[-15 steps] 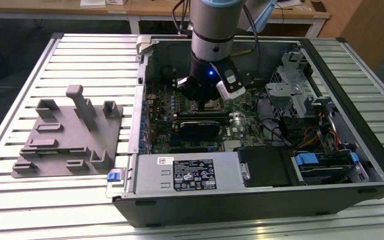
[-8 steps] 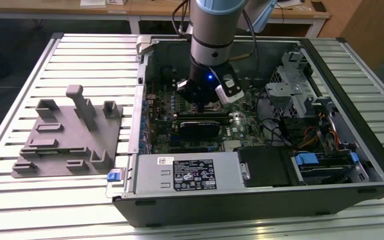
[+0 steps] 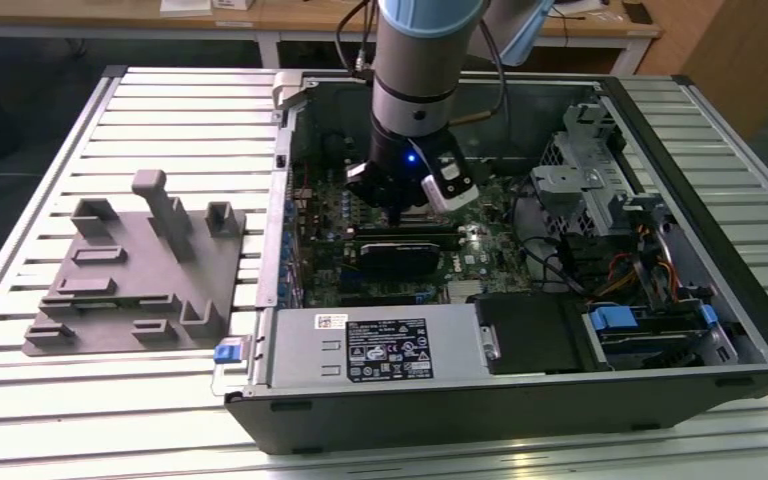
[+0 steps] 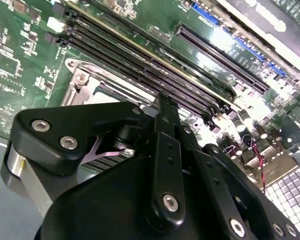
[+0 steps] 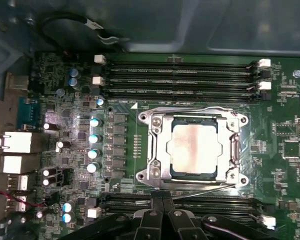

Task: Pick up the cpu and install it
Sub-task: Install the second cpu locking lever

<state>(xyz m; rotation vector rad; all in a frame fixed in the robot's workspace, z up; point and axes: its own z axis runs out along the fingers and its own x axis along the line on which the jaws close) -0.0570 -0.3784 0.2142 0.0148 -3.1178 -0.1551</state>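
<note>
Hovering over the motherboard [image 3: 411,250] inside the open computer case [image 3: 704,250], the gripper [image 5: 162,207] has its fingers together and empty. The cpu [image 5: 196,147] already lies flat in its socket frame [image 5: 155,150], between the memory slots [image 5: 180,75]. Placing looks finished; seating should be checked.

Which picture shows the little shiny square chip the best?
The first wrist view: the cpu faces the camera, its whole silvery top showing, lying inside the metal socket frame. In the second wrist view the gripper covers most of that spot. In the exterior view the arm stands in front of it.
</note>
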